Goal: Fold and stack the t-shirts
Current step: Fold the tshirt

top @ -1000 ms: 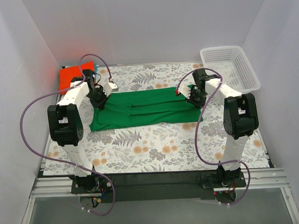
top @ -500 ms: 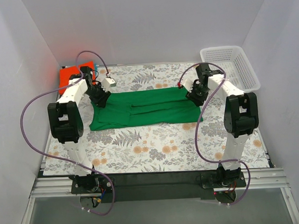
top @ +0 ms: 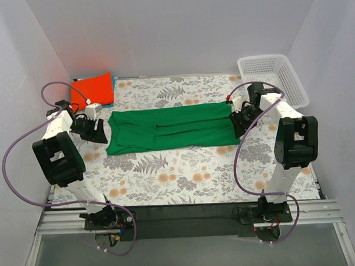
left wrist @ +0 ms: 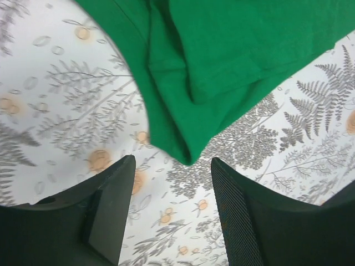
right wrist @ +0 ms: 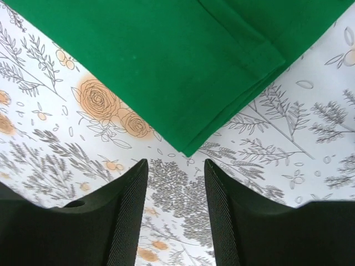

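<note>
Flanking the green t-shirt, left tool and right tool gape.

The bench has a pale cover printed with grey ferns and orange flowers. A green t-shirt, folded into a long band, lies flat across its middle. At the far left corner rests a folded orange-red t-shirt, with a sliver of blue cloth showing beside it. A white mesh basket sits at the far right corner.

L hand & R hand both parted, empty, pointing down.
</note>
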{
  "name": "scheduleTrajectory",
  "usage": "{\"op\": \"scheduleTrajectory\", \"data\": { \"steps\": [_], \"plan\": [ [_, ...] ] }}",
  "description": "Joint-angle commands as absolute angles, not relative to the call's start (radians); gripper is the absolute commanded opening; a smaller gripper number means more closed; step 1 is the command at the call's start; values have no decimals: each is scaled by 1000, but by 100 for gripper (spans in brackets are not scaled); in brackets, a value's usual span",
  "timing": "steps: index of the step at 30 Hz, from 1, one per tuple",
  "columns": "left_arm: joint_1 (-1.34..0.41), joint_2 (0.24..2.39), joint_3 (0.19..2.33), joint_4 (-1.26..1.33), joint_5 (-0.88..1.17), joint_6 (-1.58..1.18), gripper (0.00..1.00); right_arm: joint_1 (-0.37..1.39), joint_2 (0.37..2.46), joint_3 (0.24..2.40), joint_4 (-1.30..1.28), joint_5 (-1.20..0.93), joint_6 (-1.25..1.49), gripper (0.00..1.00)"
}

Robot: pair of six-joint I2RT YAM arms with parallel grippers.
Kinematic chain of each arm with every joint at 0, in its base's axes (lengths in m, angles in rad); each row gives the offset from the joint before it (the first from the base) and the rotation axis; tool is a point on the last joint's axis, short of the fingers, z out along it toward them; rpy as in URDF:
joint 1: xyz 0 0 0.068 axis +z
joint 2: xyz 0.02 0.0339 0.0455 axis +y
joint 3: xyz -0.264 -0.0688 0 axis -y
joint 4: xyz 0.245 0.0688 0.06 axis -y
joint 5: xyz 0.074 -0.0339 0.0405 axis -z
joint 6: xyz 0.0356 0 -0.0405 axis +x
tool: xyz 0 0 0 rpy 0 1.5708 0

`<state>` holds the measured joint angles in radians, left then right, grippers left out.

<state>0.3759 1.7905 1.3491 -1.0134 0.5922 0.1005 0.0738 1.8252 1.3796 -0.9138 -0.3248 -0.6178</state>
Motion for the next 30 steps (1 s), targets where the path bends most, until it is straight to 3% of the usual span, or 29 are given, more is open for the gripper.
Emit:
{"op": "scheduleTrajectory", "data": {
  "steps": [1,15,21,24,30],
  "plan": [
    [376,1733,1289,-983,670,46,56,43,1838,1377,-910,-394,-493,53],
    [379,1706,1160,-919,664,34,60,26,1948,1394,-864,-397,-403,54],
    [379,1713,1147,-920,670,41,61,26,1967,1391,-862,-413,-397,48],
    [379,1713,1134,-917,673,44,62,26,1965,1388,-862,-417,-396,39],
    [379,1721,1135,-916,690,44,62,21,1962,1381,-864,-413,-399,4]
  ]
}}
